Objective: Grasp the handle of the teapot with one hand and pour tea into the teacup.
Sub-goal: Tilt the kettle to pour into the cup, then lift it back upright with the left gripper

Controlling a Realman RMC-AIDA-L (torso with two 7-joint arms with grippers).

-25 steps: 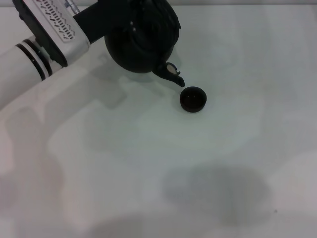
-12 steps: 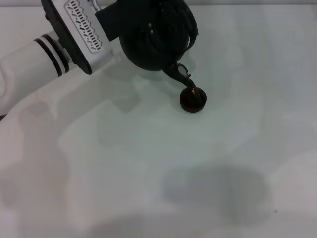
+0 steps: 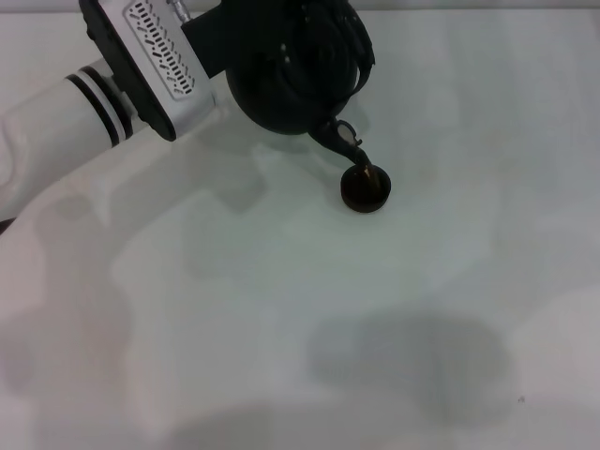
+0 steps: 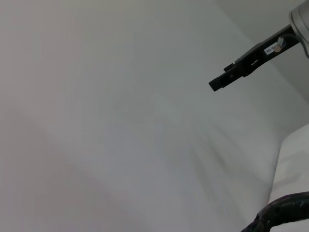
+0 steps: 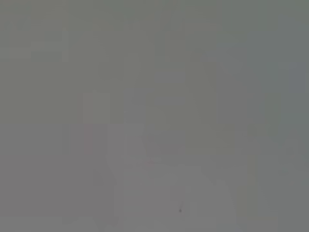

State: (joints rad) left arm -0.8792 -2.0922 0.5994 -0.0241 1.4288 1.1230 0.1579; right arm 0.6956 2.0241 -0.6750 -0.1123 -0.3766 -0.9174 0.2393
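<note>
In the head view the black teapot (image 3: 292, 75) hangs tilted above the table at the back. Its spout (image 3: 342, 142) points down and right, with its tip right over the rim of the small black teacup (image 3: 366, 189). An amber glint shows where spout and cup meet. My left gripper (image 3: 246, 37) reaches in from the left and is shut on the handle (image 3: 359, 47), its fingers mostly hidden by the pot. The left wrist view catches a bit of the rough dark handle (image 4: 282, 212). My right gripper shows only in the left wrist view.
The white table (image 3: 309, 309) spreads out in front of the cup with soft shadows on it. My left forearm (image 3: 84, 112) crosses the back left corner. My black right gripper juts into the left wrist view. The right wrist view is plain grey.
Over the last second my left arm carried the teapot to the right and tipped it, bringing the spout down to the teacup. It has held almost still for the last half second.
</note>
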